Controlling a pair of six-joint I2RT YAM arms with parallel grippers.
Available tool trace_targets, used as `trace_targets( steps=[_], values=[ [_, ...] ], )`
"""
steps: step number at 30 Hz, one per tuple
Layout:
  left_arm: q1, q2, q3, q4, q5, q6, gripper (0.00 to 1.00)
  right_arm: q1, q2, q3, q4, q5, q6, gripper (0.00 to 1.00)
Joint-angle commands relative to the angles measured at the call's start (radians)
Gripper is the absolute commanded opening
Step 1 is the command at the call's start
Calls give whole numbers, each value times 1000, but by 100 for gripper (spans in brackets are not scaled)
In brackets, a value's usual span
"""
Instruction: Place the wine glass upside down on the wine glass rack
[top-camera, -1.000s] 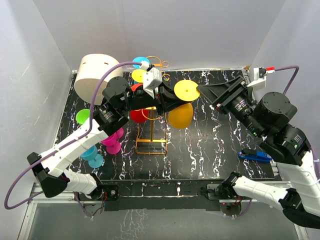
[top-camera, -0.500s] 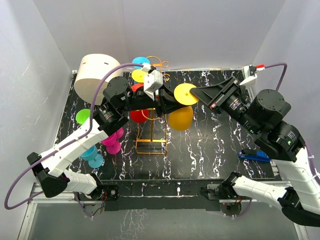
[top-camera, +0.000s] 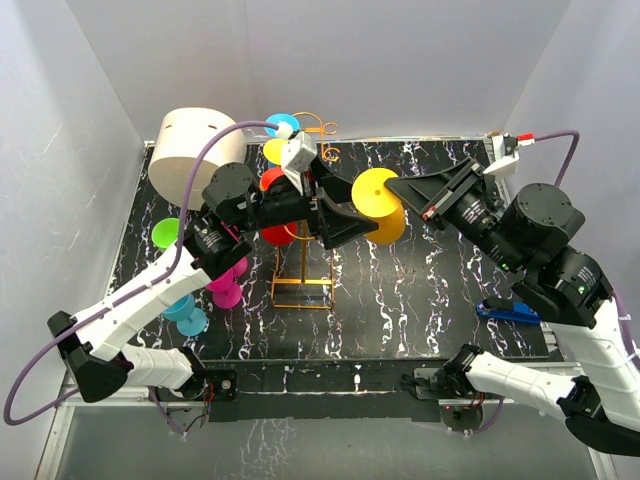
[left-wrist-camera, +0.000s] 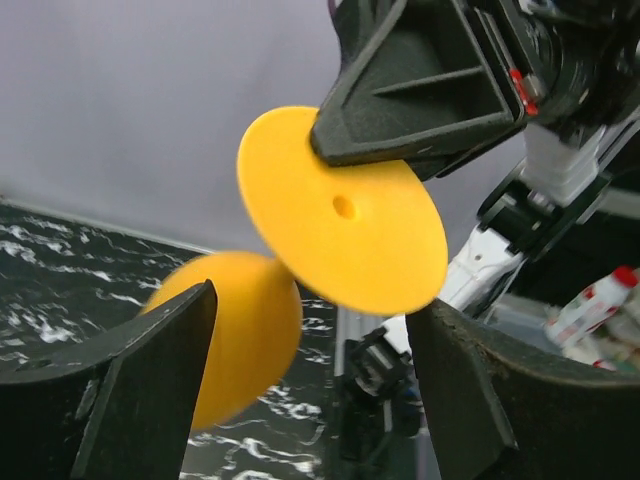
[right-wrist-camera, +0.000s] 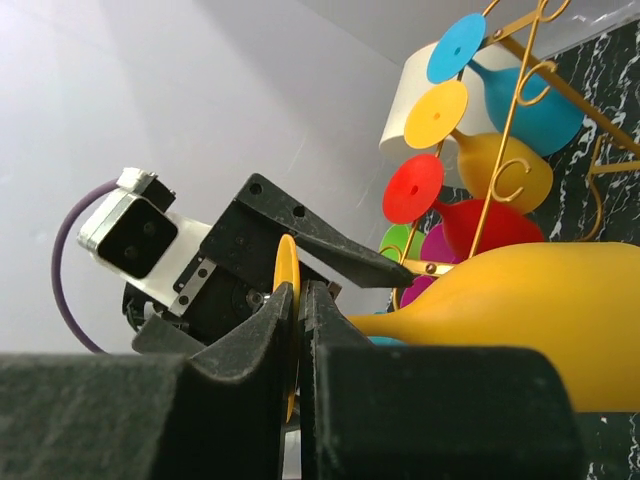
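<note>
Looking like a robotics lab test cell: being boxed in by plain white walls (top-camera: 70, 200), carrying a left arm (top-camera: 140, 300) and a right arm (top-camera: 545, 225) bolted along a black marbled bench (top-camera: 440, 290), trailing purple cable (top-camera: 555, 133), displaying toy-bright plastic glasses (top-camera: 185, 310).

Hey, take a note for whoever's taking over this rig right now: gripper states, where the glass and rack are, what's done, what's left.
Left gripper: open, jaws either side of the yellow wine glass, not gripping it.
Right gripper: shut on the glass's foot disc; glass is in the air, roughly upside down.
Wine glass rack: upright, with blue, yellow and red glasses hanging on it.
Done: glass lifted.
Left: hang it upside down on the rack.
</note>
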Motion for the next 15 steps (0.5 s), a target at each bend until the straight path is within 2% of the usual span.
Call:
trace_targets(
  steps=[1,5,11,15],
  values=[
    [-3,-88,-32,92,-99,-336,75,3,-25,6,53,74,-56,0],
    [-2,-141,-53,163,-182,-507,76,4,-13,14,92,63,-95,0],
    [-2,-185,-40,71,-388,-671,77,5,10,19,168,-7,-130,0],
    [-2,-140,17,13,-414,-703,76,4,11,-13,268,-101,-137,0]
  ],
)
